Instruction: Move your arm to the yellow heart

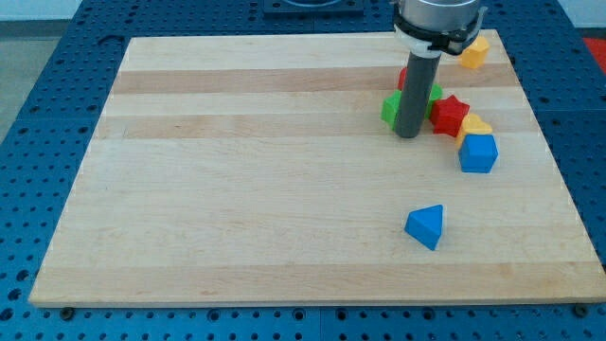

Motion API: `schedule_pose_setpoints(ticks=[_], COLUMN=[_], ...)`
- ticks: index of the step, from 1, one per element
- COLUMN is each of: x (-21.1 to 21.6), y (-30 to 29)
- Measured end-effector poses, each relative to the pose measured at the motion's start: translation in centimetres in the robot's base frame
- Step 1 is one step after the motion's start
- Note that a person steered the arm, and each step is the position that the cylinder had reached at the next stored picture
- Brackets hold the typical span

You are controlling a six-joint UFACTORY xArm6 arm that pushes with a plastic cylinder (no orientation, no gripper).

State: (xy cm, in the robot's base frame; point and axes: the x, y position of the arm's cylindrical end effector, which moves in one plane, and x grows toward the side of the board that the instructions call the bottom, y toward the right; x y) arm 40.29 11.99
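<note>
My tip (408, 135) rests on the wooden board (237, 189) in the upper right part of the view. It stands right against a green block (389, 109) on its left. A red star-like block (450, 115) lies just to its right. A small yellow block (474, 125) is wedged between the red block and a blue block (478, 152); its shape is partly hidden. A second yellow block (473, 52) sits near the board's top right corner, above and right of my tip. The wedged one of the two yellow blocks is the heart.
A blue triangular block (425, 226) lies alone toward the view's bottom right. A bit of another green block (435, 93) and of a red block (402, 78) show behind the rod. A blue perforated table (38, 142) surrounds the board.
</note>
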Motion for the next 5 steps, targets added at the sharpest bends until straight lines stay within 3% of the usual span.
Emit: schedule_pose_setpoints(ticks=[3,4,5], x=[3.2,5.0,7.3], y=[-4.2,-4.1,0.1])
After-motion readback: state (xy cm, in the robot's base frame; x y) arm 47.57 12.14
